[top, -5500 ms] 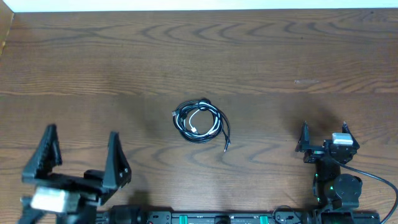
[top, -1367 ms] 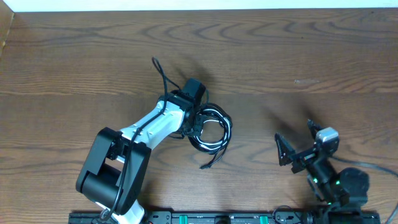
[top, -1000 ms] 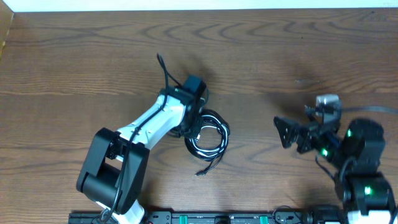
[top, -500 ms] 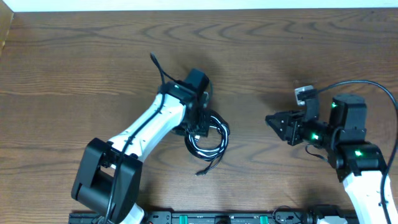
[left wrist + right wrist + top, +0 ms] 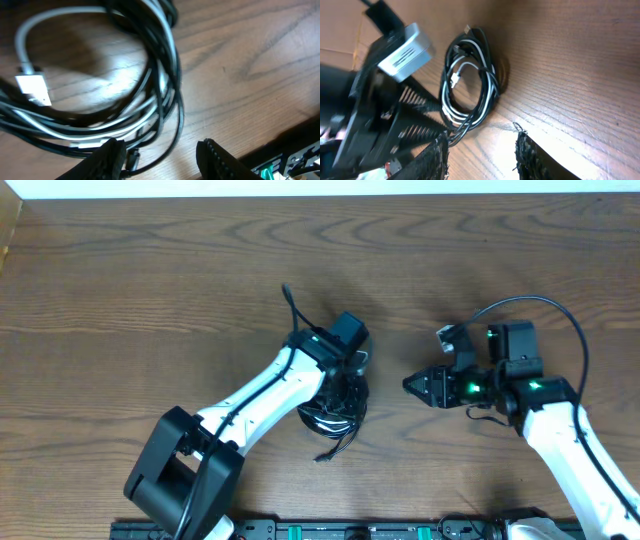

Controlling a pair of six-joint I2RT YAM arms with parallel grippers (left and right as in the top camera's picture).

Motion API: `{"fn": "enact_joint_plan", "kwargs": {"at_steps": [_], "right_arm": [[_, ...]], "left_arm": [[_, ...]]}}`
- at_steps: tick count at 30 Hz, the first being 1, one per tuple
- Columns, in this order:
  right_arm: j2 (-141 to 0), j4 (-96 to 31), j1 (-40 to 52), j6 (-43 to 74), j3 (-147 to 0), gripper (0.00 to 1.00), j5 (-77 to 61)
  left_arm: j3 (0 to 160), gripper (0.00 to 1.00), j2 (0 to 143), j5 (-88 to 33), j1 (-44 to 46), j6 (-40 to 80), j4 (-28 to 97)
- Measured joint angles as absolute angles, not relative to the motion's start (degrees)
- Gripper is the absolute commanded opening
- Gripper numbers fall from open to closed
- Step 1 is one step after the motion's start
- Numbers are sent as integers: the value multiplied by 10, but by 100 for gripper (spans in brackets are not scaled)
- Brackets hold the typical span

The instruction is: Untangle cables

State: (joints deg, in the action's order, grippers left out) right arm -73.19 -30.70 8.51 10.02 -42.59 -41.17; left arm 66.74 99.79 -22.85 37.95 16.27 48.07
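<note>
The cables [image 5: 326, 420] lie as one coil of thin black loops with a short white cord wound in, at mid table. My left gripper [image 5: 350, 383] hangs over the coil's right side and hides part of it. In the left wrist view the coil [image 5: 125, 100] fills the left half of the frame and the white plug [image 5: 33, 90] lies inside it. The left gripper [image 5: 160, 160] is open, with one black loop running loose between its fingers. My right gripper [image 5: 410, 385] points left at the coil from a short way off. In the right wrist view it [image 5: 482, 155] is open and holds nothing, with the coil [image 5: 470, 80] ahead.
A loose black cable end [image 5: 326, 454] trails from the coil toward the table's front. The left arm's wrist block [image 5: 405, 45] and fingers [image 5: 415, 117] crowd the coil's left side in the right wrist view. Bare wooden tabletop [image 5: 150, 280] surrounds the coil.
The left gripper shifted right over the coil and narrowed. The right arm swung left toward the coil and its jaws narrowed from wide open.
</note>
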Motion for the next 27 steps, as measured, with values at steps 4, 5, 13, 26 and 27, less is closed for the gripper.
{"fn": "enact_joint_plan", "kwargs": {"at_steps": [4,5,13,26,27], "right_arm": [[-768,-283,98,101,-426,42,-405],[-777,-277,102,101,-426,42,-404],[-842,-247,115,141,-426,44,-385],[-875,-240,127,158,-426,47,-375],[-875,-239,127,158,-426,47,-375]], "left_arm": [[663,52,1002,-229,392,173,457],[658,52,1004,-229,392,180,447],[628,52,1014,-202,392,244,403],[595,33,1015,-116,392,298,363],[595,33,1015,-114,392,299,362]]}}
